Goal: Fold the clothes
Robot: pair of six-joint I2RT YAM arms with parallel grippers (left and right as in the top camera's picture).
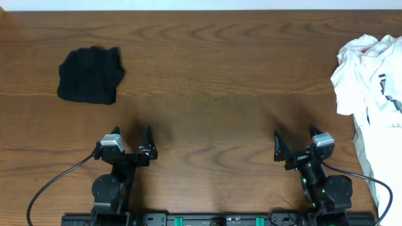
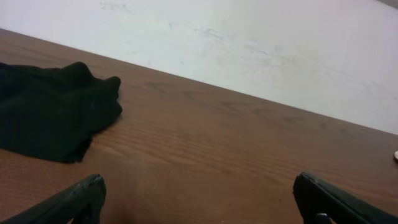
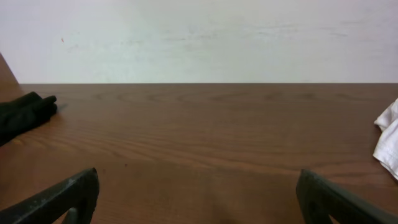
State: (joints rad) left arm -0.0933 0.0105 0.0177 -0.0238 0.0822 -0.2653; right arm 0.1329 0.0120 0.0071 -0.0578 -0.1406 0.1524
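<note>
A folded black garment (image 1: 90,75) lies on the wooden table at the far left; the left wrist view shows it (image 2: 50,112) to the left of my fingers. A crumpled pile of white clothes (image 1: 370,81) with dark print lies at the right edge and hangs toward the front. Only its edge (image 3: 388,140) shows in the right wrist view. My left gripper (image 1: 132,139) sits near the front edge, open and empty, well short of the black garment. Open and empty too, my right gripper (image 1: 294,140) rests at the front right, left of the white pile.
The wooden table (image 1: 213,81) runs from the arms' bases to a pale wall (image 3: 199,37) at the back. Black cables (image 1: 50,188) curve outward from both grippers to the front edge.
</note>
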